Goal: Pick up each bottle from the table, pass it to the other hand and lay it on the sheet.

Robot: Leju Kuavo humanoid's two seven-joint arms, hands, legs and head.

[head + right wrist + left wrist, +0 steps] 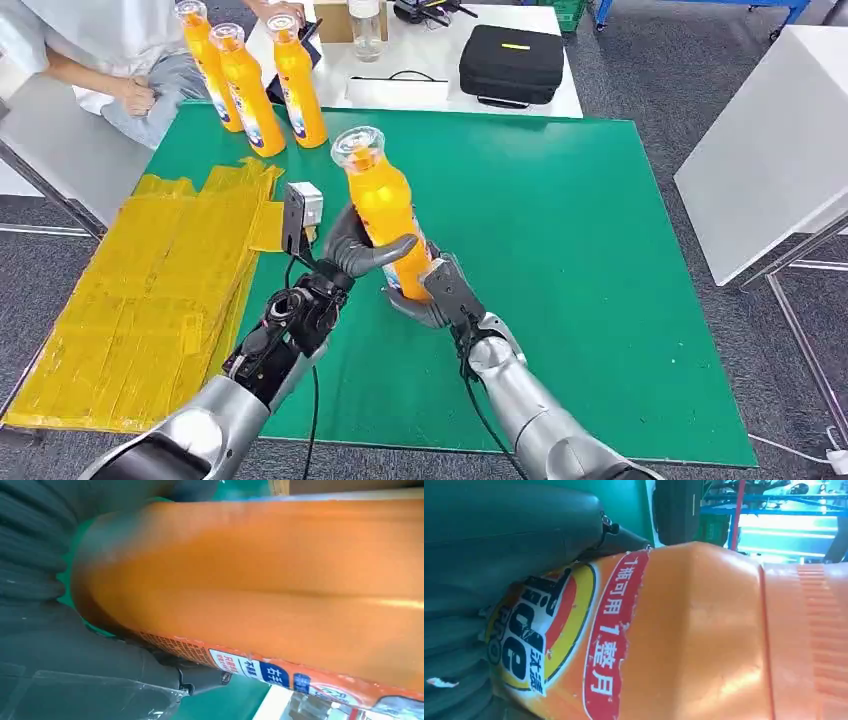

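Orange detergent bottle [385, 205] up off the green mat [560, 250], tilted, cap end leaning away and slightly left, base down between both hands. Left hand [355, 250] wrapped on the bottle's lower body from the left, thumb across the front, fingers behind. Right hand [425, 295] cupped round the base from the right and below, fingers closed on it. Both gripping at once, hands touching or nearly so at the bottle's lower end. In left wrist view, label side of the bottle [664, 630] pressed against the grey thumb and ribbed cover; in right wrist view, plain orange side and base [260, 580] right up against the palm.

Held roughly mid-mat, nearer the front edge than the back. Yellow sheet [150, 300] to the left, overhanging the mat's left edge, well apart from the bottle. Three more orange bottles [250, 85] upright in a row at the far left corner of the mat, close together. Wide bare green to the right and behind. White table [440, 55] beyond the far edge with a black case [512, 62] and a clear bottle [366, 28]; person seated at far left, arm [100, 80] near the upright bottles. Second white table [770, 140] off to the right, apart from the mat.
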